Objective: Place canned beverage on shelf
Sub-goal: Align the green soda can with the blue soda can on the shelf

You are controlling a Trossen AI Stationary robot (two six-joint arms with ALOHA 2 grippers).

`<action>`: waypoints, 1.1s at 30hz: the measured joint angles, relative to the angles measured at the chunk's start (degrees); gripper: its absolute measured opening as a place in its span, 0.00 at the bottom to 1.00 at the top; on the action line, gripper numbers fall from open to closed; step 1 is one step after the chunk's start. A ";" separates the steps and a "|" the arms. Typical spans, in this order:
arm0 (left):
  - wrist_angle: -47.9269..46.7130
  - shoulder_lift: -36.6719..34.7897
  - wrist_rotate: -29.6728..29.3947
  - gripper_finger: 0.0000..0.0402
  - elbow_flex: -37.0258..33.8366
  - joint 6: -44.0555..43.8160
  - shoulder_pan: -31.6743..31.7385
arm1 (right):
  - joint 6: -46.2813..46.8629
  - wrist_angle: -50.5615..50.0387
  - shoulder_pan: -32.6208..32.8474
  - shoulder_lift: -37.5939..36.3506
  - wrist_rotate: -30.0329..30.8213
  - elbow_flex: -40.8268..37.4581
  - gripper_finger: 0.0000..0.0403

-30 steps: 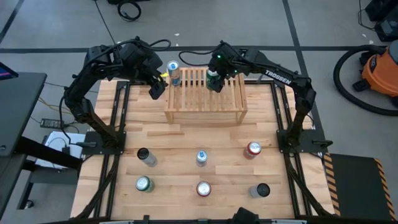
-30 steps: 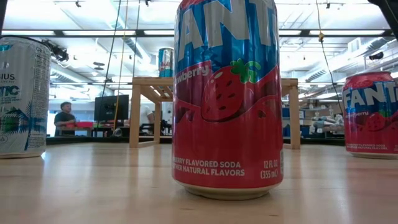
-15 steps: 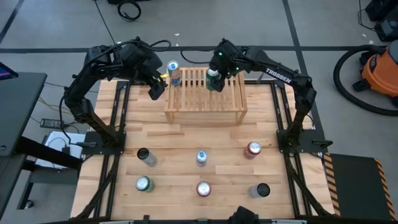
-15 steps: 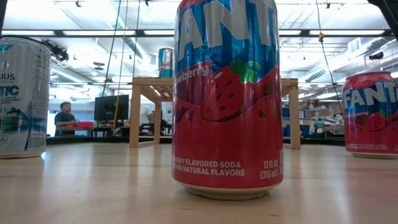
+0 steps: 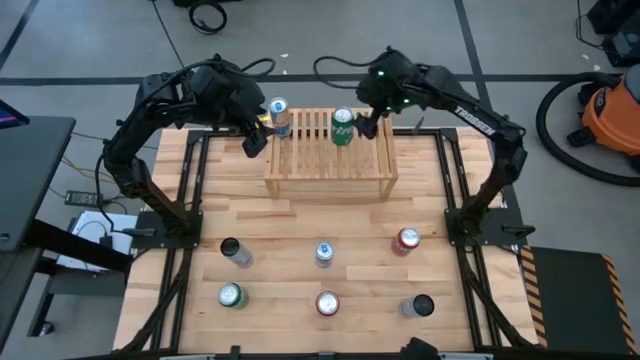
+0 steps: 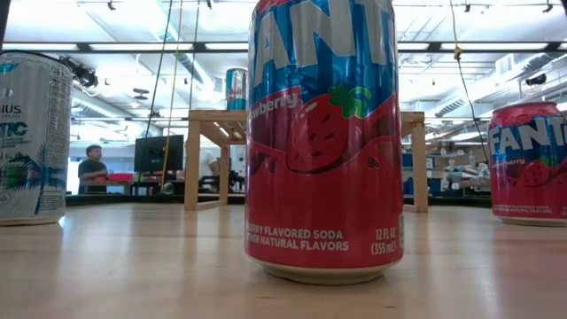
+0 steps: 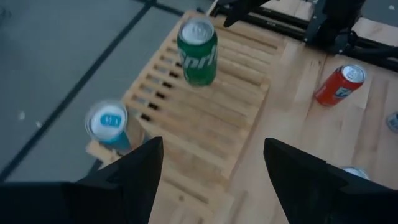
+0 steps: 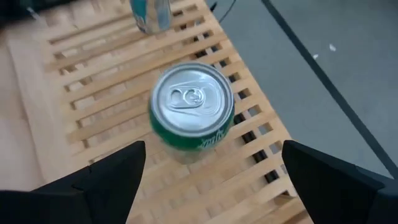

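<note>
At upper centre of the high view, the green can (image 5: pixel 343 127) stands upright on the shelf (image 5: pixel 330 170), the right gripper (image 5: pixel 367 125) open just beside it. The left gripper (image 5: pixel 252 142) hangs open left of the shelf. In the right wrist view, spread fingers (image 8: pixel 106 177) flank the can.

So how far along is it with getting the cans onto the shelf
Two cans stand on the shelf: the blue can and the green Sprite can. Neither gripper holds anything: the right gripper is open beside the Sprite can, the left gripper open near the blue one. Six cans remain on the table.
</note>
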 joint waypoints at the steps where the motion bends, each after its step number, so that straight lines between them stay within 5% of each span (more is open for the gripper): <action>1: 0.62 0.00 0.00 0.70 0.00 0.85 0.02 | 0.00 -0.01 0.04 -0.91 0.00 0.01 0.96; 10: 4.15 2.21 1.13 0.70 0.02 4.11 0.02 | 2.44 -0.28 0.89 -8.49 0.04 0.04 0.96; 16: 6.33 3.97 8.60 0.70 0.02 3.67 0.00 | 4.11 -3.28 0.89 -13.27 0.41 0.09 0.96; 33: 20.21 5.68 7.20 0.70 0.00 -5.12 -1.51 | 6.45 -7.59 0.89 -19.76 0.70 0.09 0.96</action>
